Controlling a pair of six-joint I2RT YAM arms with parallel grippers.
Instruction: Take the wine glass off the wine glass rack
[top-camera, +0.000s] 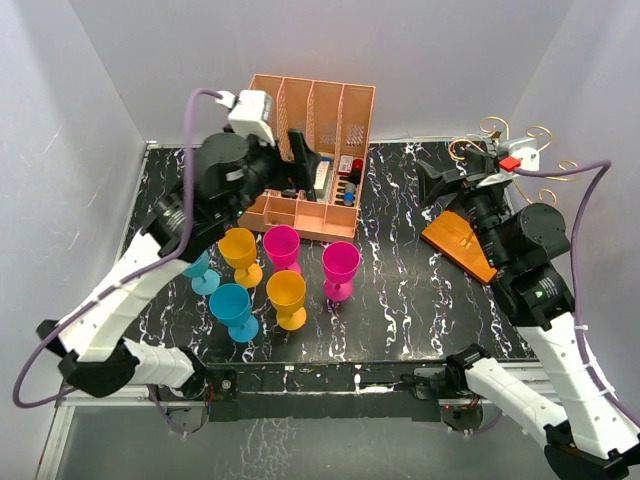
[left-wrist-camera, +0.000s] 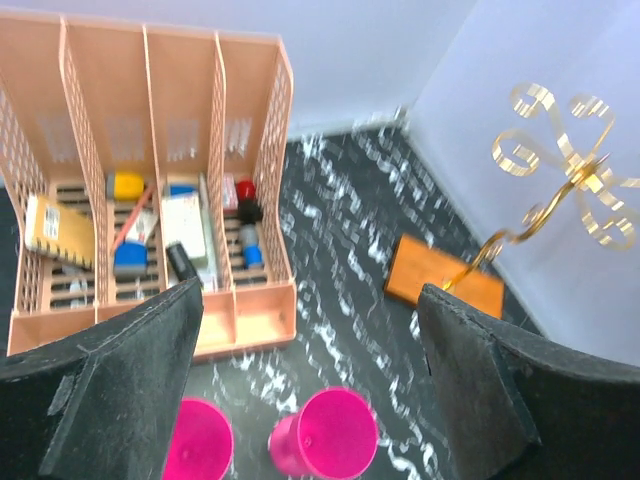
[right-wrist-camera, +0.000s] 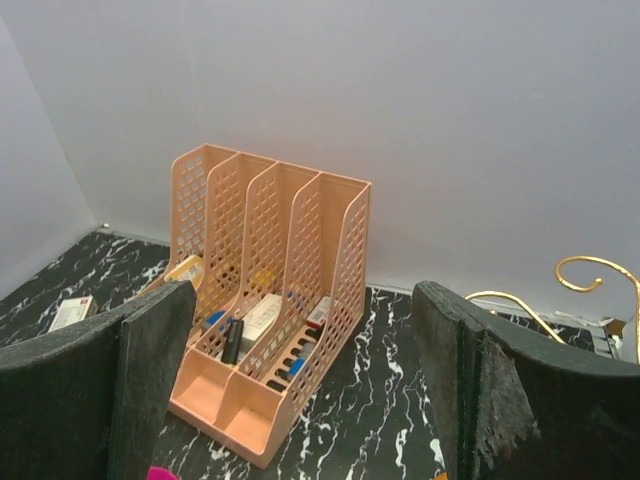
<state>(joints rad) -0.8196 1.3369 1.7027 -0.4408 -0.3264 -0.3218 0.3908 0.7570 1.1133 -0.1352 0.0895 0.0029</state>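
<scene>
The wine glass rack (top-camera: 505, 142) is a gold wire stand at the back right, on an orange-brown wooden base (top-camera: 458, 244). In the left wrist view its curled hooks (left-wrist-camera: 565, 150) show with no glass on them. Several plastic wine glasses stand on the table in front of the organizer: two magenta (top-camera: 340, 268), two orange (top-camera: 287, 295) and two blue (top-camera: 232, 308). My left gripper (top-camera: 300, 165) is open and empty, held above the organizer's front; two magenta glasses (left-wrist-camera: 335, 435) lie below it. My right gripper (top-camera: 445, 182) is open and empty, just left of the rack.
A peach-pink slotted organizer (top-camera: 310, 150) holding small items stands at the back centre, and also shows in the right wrist view (right-wrist-camera: 270, 300). White walls close in the black marbled table (top-camera: 400, 300) on three sides. A small box (right-wrist-camera: 70, 312) lies far left.
</scene>
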